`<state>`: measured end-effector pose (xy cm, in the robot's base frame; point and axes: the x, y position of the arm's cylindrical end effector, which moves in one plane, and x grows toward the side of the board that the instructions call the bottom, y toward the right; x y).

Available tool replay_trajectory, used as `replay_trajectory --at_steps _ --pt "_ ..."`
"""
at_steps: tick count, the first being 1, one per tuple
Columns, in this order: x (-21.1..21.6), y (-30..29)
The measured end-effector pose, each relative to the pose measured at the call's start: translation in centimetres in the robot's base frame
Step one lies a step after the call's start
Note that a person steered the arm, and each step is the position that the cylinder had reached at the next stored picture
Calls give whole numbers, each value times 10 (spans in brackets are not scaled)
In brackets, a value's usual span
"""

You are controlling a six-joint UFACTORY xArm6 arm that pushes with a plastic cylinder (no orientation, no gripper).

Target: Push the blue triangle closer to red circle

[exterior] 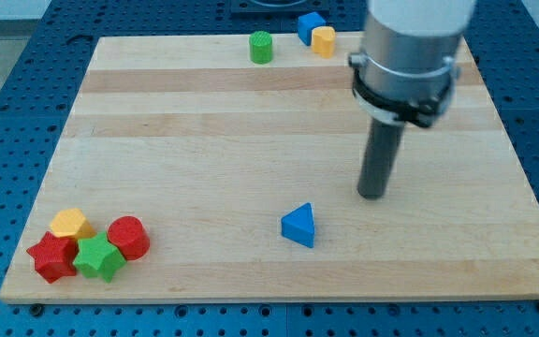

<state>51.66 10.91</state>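
**A:** Blue triangle (298,226) — you'll find it near the tabletop's (251,122) near edge, a little right of centre, lying alone. It looks to be a small, rigid, light block; I'd expect it to slide easily on the smooth wood and to turn if you catch a corner.

**B:** Where do you push, then?

**A:** There are no fingers here to open or close, only a rod. My tip (373,195) sits just right of the triangle and a bit farther back, not touching. You'd want to meet its right face squarely, since the red circle (129,237) is well off to the left, in the near-left cluster.

**B:** Count them for me.

**A:** Eight blocks: one blue triangle, one red circle, one red star (52,257), one green star (98,258), one yellow hexagon (69,224), and at the far edge one green cylinder (262,47), one blue cube (310,26), one yellow block (324,41).
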Motion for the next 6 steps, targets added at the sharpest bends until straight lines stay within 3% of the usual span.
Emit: replay_trajectory --at_steps 1,4,6 --pt "28 -22" --pt "38 -185" --pt "35 -184"
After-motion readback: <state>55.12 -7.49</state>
